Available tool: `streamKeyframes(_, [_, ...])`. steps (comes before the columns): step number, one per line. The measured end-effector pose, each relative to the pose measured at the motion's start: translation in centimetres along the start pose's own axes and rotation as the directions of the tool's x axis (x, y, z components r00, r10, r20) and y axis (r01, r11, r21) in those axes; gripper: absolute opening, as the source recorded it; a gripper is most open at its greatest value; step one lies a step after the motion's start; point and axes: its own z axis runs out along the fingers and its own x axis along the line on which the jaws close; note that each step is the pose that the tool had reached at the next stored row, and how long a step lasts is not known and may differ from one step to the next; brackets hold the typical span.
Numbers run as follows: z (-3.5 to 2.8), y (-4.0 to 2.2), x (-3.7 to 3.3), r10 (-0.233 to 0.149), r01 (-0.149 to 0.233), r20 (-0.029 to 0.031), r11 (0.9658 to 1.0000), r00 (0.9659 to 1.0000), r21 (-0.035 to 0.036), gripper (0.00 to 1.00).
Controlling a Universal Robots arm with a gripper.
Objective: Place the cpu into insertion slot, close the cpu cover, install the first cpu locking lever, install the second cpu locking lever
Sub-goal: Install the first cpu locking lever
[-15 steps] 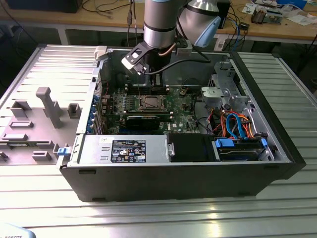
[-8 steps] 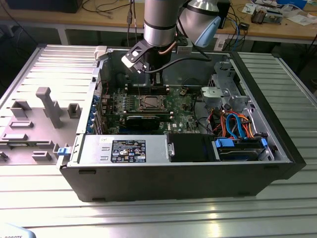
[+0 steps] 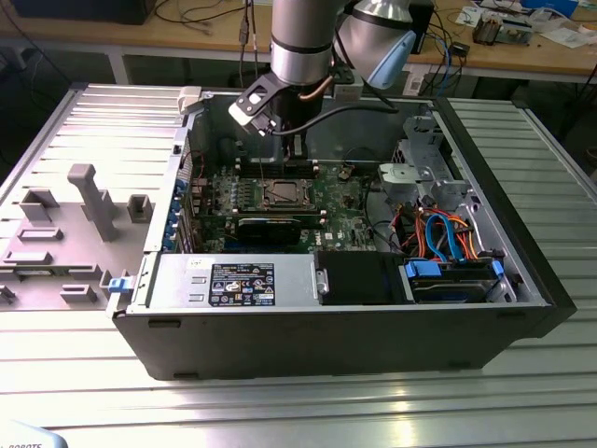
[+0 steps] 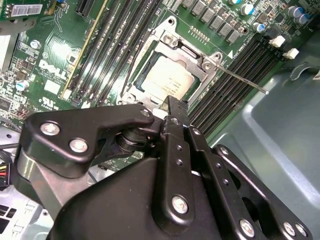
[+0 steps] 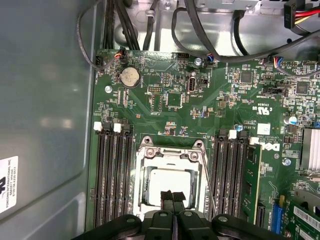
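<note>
The cpu [image 5: 168, 183], a dull silver square, lies in the insertion slot [image 5: 143, 176] on the green motherboard. It is also seen in the second wrist view [image 4: 169, 80]. The cpu cover [image 5: 170, 151], a silvery frame, lies flat around it. One thin locking lever [image 4: 241, 79] sticks out loose over the memory slots; a second lever [image 5: 209, 186] runs along the socket's side. My gripper [image 5: 172, 196] is shut with nothing between its black fingertips, and it hovers at the socket's edge just above the chip [image 4: 172, 106]. In the exterior view my gripper [image 3: 297, 151] hangs over the socket [image 3: 280, 193].
The open computer case [image 3: 522, 280] has tall metal walls around the board. Long memory slots [image 5: 112, 175] flank the socket on both sides. Cables [image 5: 210, 50] cross the board's far edge. A drive cage with blue and orange cables [image 3: 448, 233] sits at the exterior view's right.
</note>
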Motion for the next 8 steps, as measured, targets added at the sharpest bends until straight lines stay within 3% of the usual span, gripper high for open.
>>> streamKeyframes(8, [-0.35, 0.0, 0.01, 0.0, 0.0, 0.0, 1.0, 1.0, 0.0, 0.11])
